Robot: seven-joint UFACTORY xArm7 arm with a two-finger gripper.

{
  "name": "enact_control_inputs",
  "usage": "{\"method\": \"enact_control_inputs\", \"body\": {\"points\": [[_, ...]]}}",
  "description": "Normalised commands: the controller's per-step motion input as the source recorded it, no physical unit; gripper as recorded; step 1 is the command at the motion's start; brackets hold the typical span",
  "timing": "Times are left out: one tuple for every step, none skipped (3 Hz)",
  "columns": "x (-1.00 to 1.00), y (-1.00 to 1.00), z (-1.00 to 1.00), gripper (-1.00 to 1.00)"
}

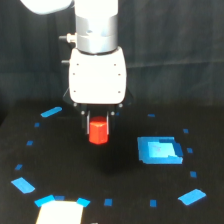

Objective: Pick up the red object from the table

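Apparently my gripper (98,121) is closed around the red object (98,131), which looks lifted clear of the table (75,170), left of the bright blue rectangle (159,150); pick mostly done, only holding secure left.

The red object (98,131) between the dark fingers of the gripper (98,125) looks like smooth, matt plastic. The housing above it is glossy white plastic under a brushed metal collar. Below lies the table (115,170), matt black, with shiny blue tape patches (159,150).
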Motion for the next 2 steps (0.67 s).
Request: {"method": "enact_control_inputs", "body": {"points": [[-0.15,-0.6,-0.56,-1.0],[0.14,1.0,0.94,-1.0]]}}
